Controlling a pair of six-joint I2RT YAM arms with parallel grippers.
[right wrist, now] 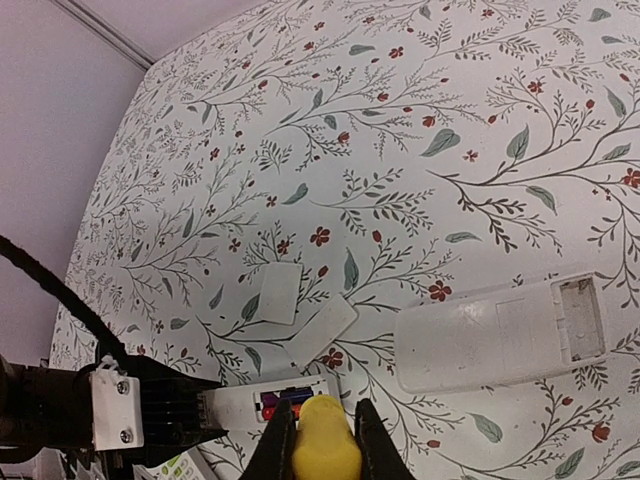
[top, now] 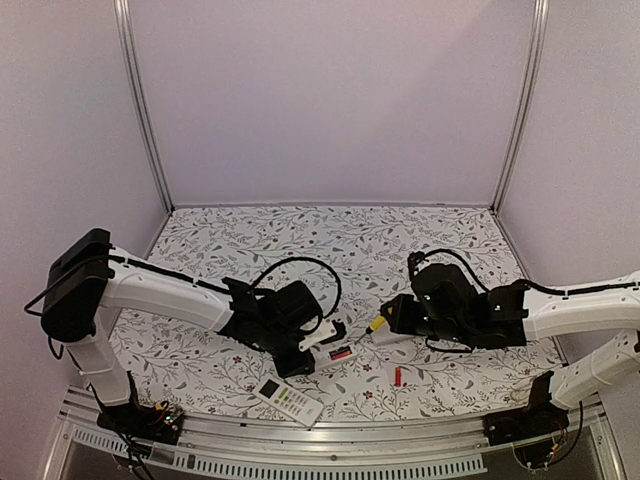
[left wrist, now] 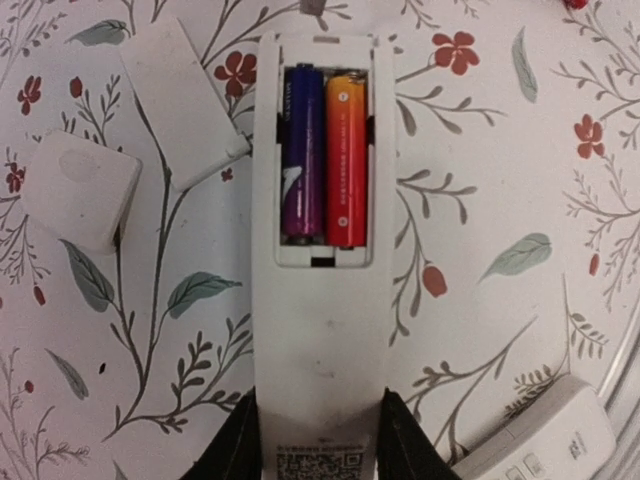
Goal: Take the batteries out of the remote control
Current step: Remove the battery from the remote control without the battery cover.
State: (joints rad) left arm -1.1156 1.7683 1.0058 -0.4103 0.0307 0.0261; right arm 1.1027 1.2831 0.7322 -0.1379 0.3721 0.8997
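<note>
A white remote control (left wrist: pixel 320 330) lies back-up on the flowered table with its battery bay uncovered. Two batteries sit side by side in the bay, a purple-blue one (left wrist: pixel 303 150) and a red-orange one (left wrist: pixel 346 158). My left gripper (left wrist: pixel 320 450) is shut on the remote's lower end; it (top: pixel 318 352) also shows from above. My right gripper (right wrist: pixel 322 412) is shut on a yellow-handled screwdriver (right wrist: pixel 325 448), hovering just right of the remote (right wrist: pixel 225 405). In the top view the right gripper (top: pixel 385 322) is a short way from the remote (top: pixel 338 353). One loose red battery (top: pixel 397 376) lies on the table.
Two white battery covers (left wrist: pixel 185 100) (left wrist: pixel 80 190) lie left of the held remote. A larger white remote (right wrist: pixel 500 340) lies face down with an empty bay. Near the front rail is a buttoned remote (top: pixel 287 400). Purple walls enclose the table on three sides.
</note>
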